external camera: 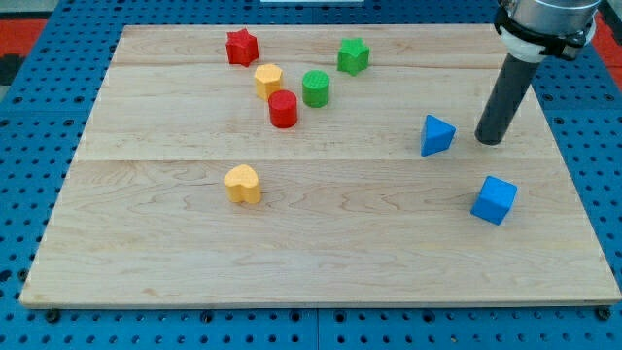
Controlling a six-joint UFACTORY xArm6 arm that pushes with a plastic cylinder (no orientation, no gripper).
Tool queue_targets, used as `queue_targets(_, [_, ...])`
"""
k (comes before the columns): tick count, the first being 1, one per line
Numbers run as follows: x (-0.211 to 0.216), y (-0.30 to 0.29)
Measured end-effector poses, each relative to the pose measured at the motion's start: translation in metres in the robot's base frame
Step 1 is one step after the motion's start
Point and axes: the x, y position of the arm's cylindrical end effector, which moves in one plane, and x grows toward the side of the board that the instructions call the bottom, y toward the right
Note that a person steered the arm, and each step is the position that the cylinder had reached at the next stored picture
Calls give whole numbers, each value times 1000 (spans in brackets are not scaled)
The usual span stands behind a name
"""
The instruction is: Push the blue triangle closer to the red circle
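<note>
The blue triangle (436, 134) lies on the wooden board at the view's right of centre. The red circle (283, 109) stands well to its left, in the upper middle, beside a yellow hexagon (268, 81) and a green circle (316, 87). My tip (489, 140) rests on the board just to the right of the blue triangle, a small gap apart from it. The dark rod rises from the tip toward the view's top right.
A red star (241, 46) and a green star (353, 55) lie near the top. A yellow heart (243, 183) lies left of centre. A blue cube (495, 199) lies at the lower right, below my tip. The board's edge (321, 301) borders blue pegboard.
</note>
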Motion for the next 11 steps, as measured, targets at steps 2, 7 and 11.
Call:
queue_targets(2, [6, -166])
queue_targets(7, [48, -148])
queue_targets(11, [10, -229])
